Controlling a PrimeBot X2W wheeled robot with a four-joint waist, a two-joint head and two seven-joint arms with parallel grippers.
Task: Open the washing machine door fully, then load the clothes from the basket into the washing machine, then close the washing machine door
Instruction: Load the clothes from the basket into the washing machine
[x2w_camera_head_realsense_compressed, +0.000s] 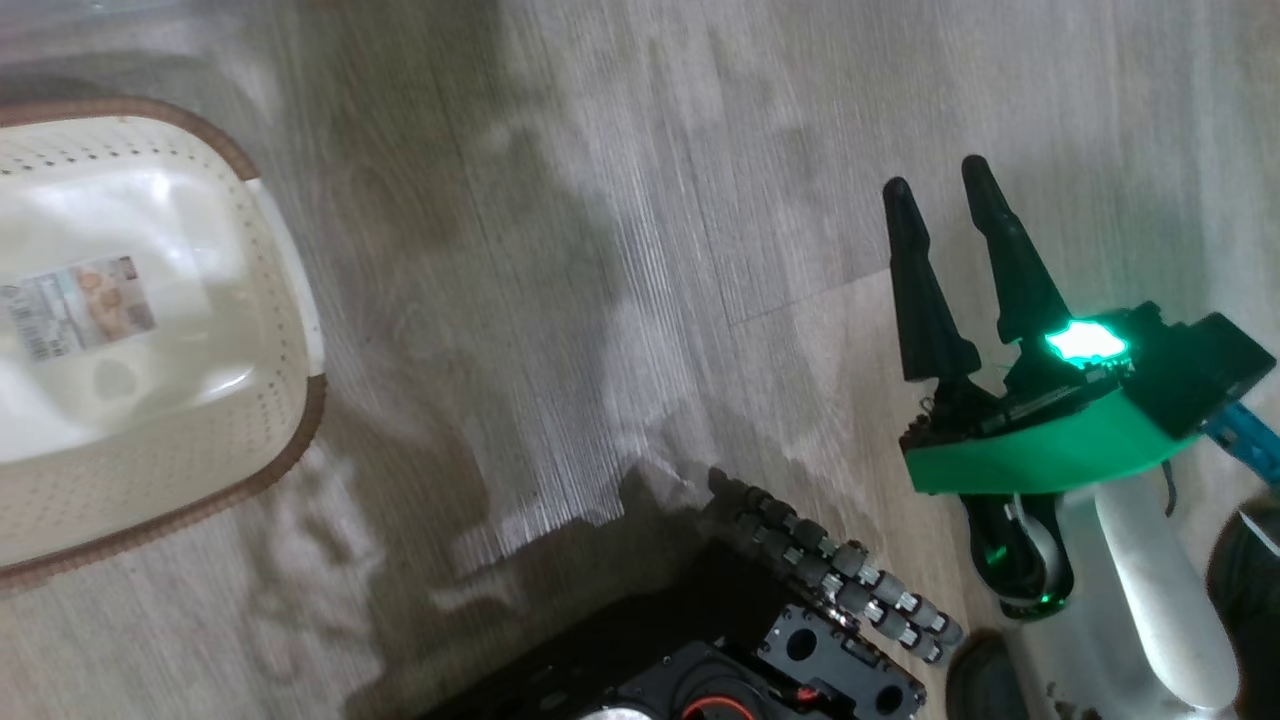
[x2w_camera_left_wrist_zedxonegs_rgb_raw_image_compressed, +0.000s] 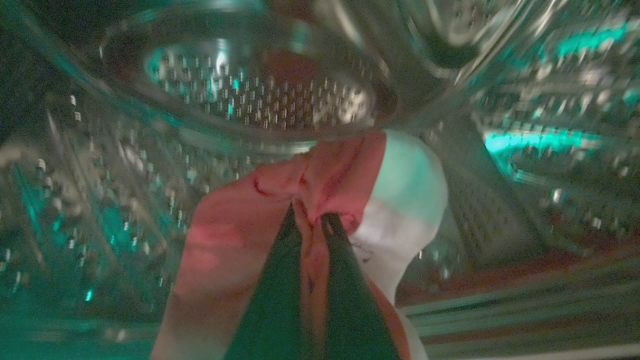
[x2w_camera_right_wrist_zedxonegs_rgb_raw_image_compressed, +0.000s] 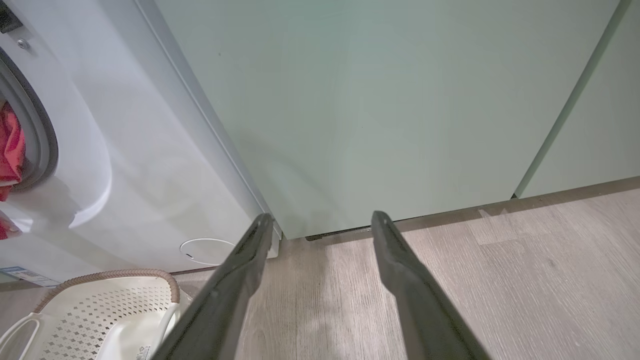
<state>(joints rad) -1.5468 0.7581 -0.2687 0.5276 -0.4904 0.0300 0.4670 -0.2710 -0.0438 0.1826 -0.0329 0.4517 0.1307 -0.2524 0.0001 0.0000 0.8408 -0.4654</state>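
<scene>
L-wrist view: L tool (x2w_camera_left_wrist_zedxonegs_rgb_raw_image_compressed: 310, 215) tight on clothes (x2w_camera_left_wrist_zedxonegs_rgb_raw_image_compressed: 235, 235) in drum (x2w_camera_left_wrist_zedxonegs_rgb_raw_image_compressed: 260, 95); head: basket (x2w_camera_head_realsense_compressed: 272, 300).

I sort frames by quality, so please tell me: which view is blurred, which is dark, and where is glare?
Head view: motion blur smears the floor, glare inside the basket. Left wrist view: dark, teal-tinted, drum soft, the clothes held by the left gripper clearer. Right wrist view: sharp, evenly lit washing machine.

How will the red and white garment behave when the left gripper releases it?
Probably floppy: the garment bunches into folds around the left gripper. Likely light, since a small pinch holds it. Released, it should slump, not roll.
</scene>
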